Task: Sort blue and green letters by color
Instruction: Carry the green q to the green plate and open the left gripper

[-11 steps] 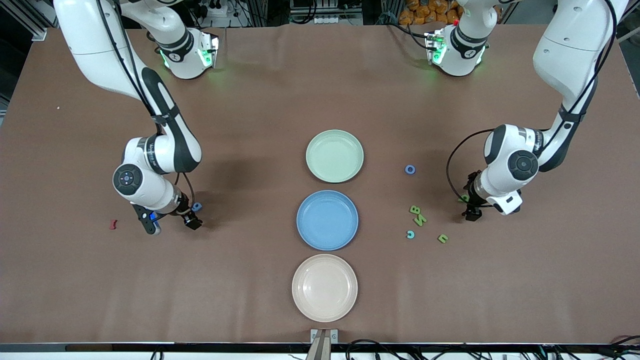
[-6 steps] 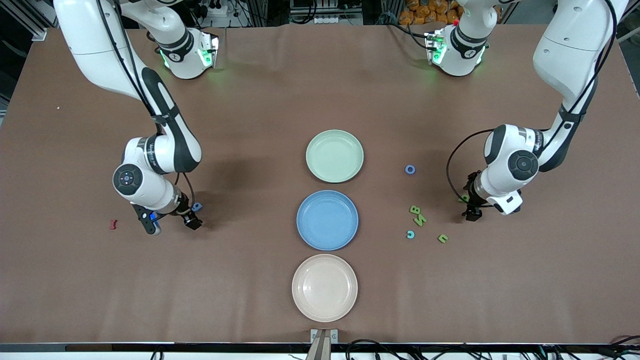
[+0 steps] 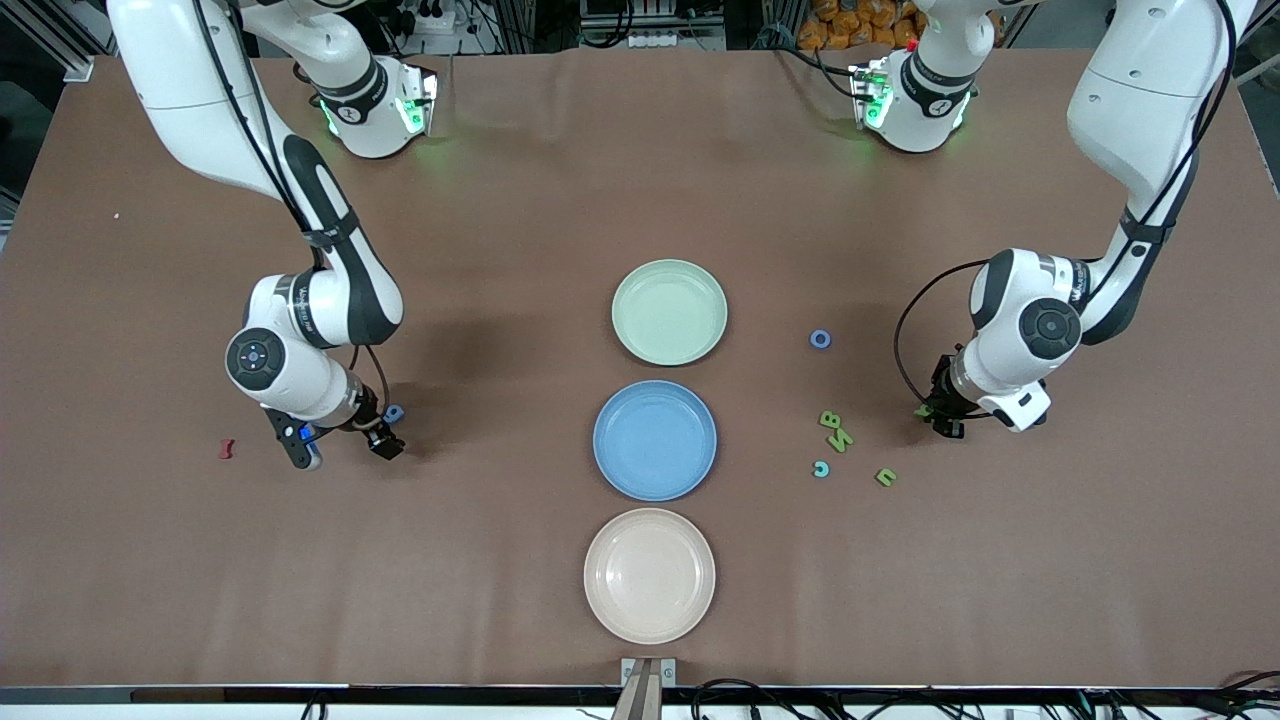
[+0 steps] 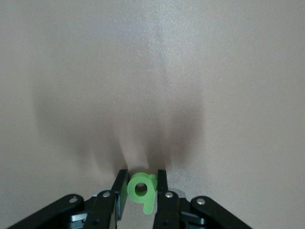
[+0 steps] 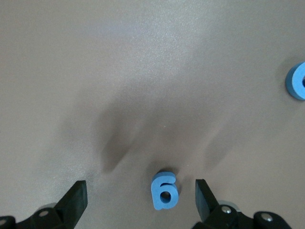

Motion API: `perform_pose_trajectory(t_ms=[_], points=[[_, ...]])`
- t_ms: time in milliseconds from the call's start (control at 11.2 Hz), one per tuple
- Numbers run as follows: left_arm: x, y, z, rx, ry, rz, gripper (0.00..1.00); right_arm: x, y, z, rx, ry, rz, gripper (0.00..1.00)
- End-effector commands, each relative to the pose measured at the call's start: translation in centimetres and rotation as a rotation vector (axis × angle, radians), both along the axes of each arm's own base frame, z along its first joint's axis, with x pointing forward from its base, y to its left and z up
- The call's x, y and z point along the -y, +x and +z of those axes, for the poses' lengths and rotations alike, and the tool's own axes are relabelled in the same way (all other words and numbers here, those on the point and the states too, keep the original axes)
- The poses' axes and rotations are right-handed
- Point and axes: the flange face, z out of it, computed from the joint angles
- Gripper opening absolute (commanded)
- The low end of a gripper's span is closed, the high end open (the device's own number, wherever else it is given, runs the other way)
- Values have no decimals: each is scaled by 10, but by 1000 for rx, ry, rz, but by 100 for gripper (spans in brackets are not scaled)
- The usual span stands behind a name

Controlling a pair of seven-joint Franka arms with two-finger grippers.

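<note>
My left gripper point(image 4: 142, 175) is shut on a green letter b point(image 4: 142, 192), low over the table point(image 3: 1000, 560) toward the left arm's end point(image 3: 945, 424). Beside it lie a green B point(image 3: 829, 419), a green N point(image 3: 842, 438), a green u point(image 3: 886, 477), a blue c point(image 3: 821, 468) and a blue o point(image 3: 820, 339). My right gripper point(image 5: 138, 200) stands open toward the right arm's end point(image 3: 342, 446). A blue g point(image 5: 164, 191) lies flat between its fingers, touching neither. Another blue letter point(image 3: 394, 412) lies just beside that gripper point(image 5: 297, 81).
Three plates stand in a row down the table's middle: a green plate point(image 3: 669, 311), a blue plate point(image 3: 655, 440) and a pale pink plate point(image 3: 649, 575) nearest the front camera. A small dark red letter point(image 3: 227, 449) lies beside the right gripper.
The left gripper's fingers have closed on the green b, and its wrist has shifted slightly. The right arm has not moved.
</note>
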Motion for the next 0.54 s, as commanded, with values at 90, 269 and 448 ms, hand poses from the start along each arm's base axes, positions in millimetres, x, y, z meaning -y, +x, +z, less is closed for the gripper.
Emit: perform_pose_trajectory(t_ms=[90,269,448], points=[[6,-2,-8,2,10,6,0,0,-2,5,-2,6,-31,100],[10,7,3,28,7,0,0,0,-3,5,-2,6,-31,100],[32,13,13,53,5,-36,0,0,-2,6,0,6,-31,100]])
